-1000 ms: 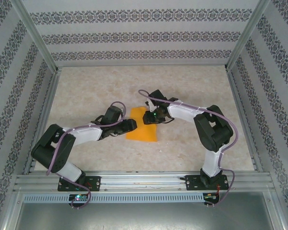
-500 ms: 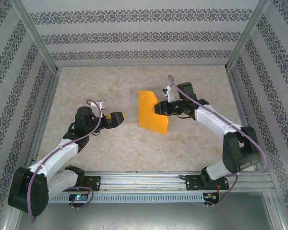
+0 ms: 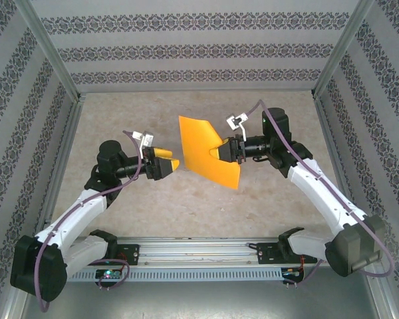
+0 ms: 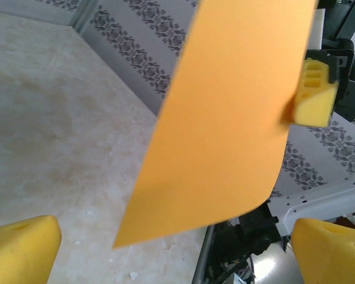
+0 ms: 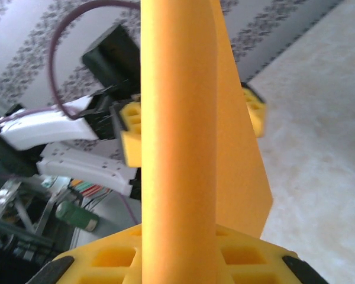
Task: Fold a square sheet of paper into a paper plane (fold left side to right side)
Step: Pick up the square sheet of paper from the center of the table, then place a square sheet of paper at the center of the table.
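The square sheet of paper (image 3: 205,150) is bright orange and hangs in the air above the table, standing nearly upright and bent in a soft curve. My right gripper (image 3: 225,150) is shut on its right edge, and in the right wrist view the paper (image 5: 178,136) rises from between the yellow pads (image 5: 109,260). My left gripper (image 3: 169,163) is open, level with the sheet's left edge and a short way off it. In the left wrist view the sheet (image 4: 225,124) hangs beyond my gripper (image 4: 174,251), whose fingers (image 4: 21,248) stand wide apart. No dart shape shows.
The marbled tabletop (image 3: 153,206) lies below both arms. Patterned walls (image 3: 199,50) with metal posts close in the back and sides. An aluminium rail (image 3: 199,251) runs along the near edge by the arm bases.
My right arm has lifted the paper off the table and swung out to the right. My left arm drew back from the sheet, then came up level with its left edge, open.
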